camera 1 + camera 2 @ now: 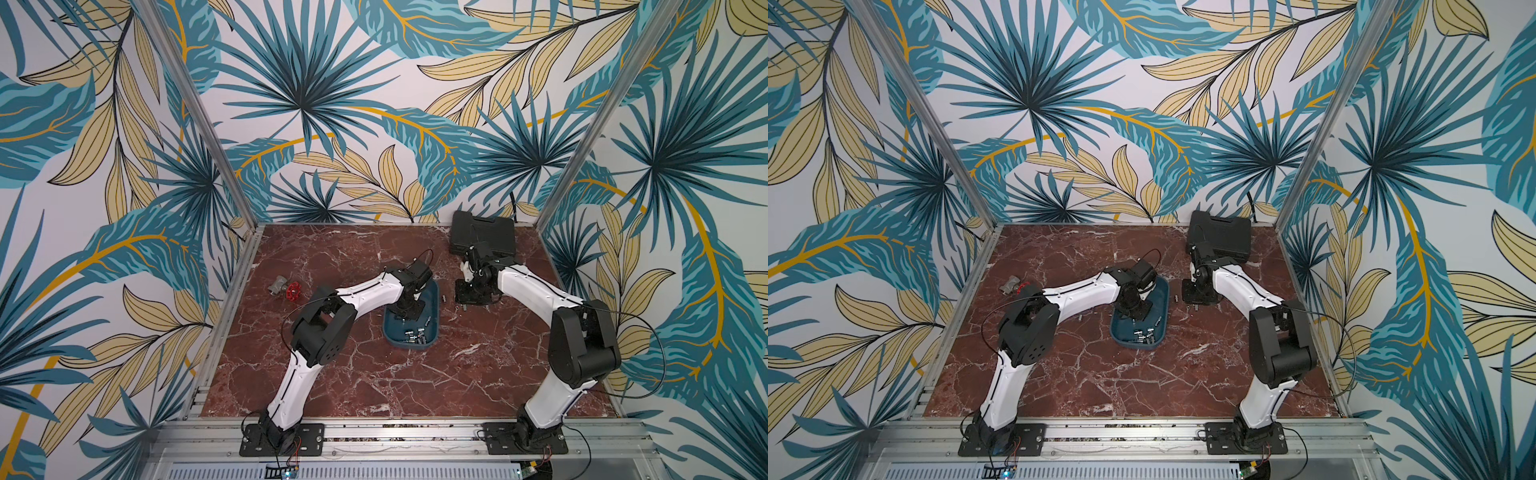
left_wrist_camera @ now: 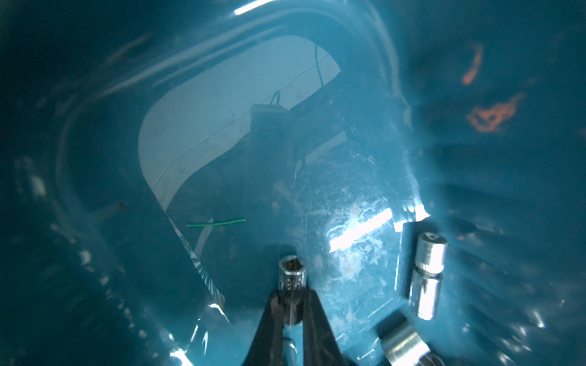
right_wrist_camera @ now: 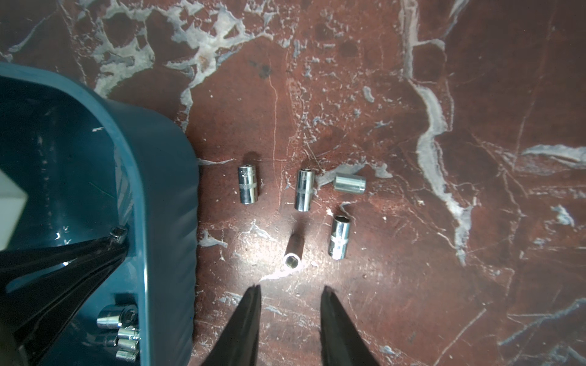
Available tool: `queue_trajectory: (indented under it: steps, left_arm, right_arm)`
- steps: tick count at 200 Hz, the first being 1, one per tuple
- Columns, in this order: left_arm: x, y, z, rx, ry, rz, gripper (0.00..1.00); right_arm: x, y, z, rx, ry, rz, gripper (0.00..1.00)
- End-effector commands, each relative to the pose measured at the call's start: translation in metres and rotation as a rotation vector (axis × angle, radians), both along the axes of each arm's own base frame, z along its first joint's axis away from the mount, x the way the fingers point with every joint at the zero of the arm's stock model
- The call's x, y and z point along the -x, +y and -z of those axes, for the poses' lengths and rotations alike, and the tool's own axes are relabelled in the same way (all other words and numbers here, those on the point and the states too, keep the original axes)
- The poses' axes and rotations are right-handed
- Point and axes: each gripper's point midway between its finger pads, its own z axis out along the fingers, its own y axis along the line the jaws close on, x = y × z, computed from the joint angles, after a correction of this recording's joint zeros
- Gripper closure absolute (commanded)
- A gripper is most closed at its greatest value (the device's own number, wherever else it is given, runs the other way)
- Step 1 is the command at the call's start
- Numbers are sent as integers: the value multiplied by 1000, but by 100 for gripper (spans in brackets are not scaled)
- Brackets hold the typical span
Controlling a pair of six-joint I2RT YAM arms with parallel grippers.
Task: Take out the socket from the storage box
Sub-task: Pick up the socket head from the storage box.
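In the left wrist view, my left gripper [image 2: 290,298] is pinched narrow on one end of a socket [image 2: 292,275], low inside the storage box [image 2: 348,177]. I judge the smooth chrome could slip or swivel on the lift, or clip the wall.

In the right wrist view, my right gripper [image 3: 290,290] hangs part-open and empty over loose sockets [image 3: 304,190] on the table [image 3: 475,95].

In both top views, my left arm [image 1: 357,293] bends over the box with its wrist pointing down, and my right arm [image 1: 1237,286] is folded beside it.
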Motion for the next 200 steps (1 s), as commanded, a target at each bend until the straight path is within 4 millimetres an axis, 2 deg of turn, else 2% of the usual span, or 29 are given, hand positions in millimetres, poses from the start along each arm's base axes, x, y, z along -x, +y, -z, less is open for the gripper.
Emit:
queue_trajectory:
  steps: [1,53,106,146,200]
  left_arm:
    - [-18,-6,-33,43,-78,-12,95]
    - [-29,8,-63,66,-135,-44,96]
    - [-27,31,-82,76,-160,-90,96]
    - [-18,71,-93,65,-173,-174,97]
    - [7,138,-69,37,-102,-333,96]
  right_arm:
    - [4,-2,-4,-8,-9,8,66]
    - [4,-2,-5,-9,-12,9,66]
    - [4,-3,-6,-11,-13,9,66]
    - [3,-1,-6,-18,-14,7,66]
    - [3,0,-6,-26,-12,4,66]
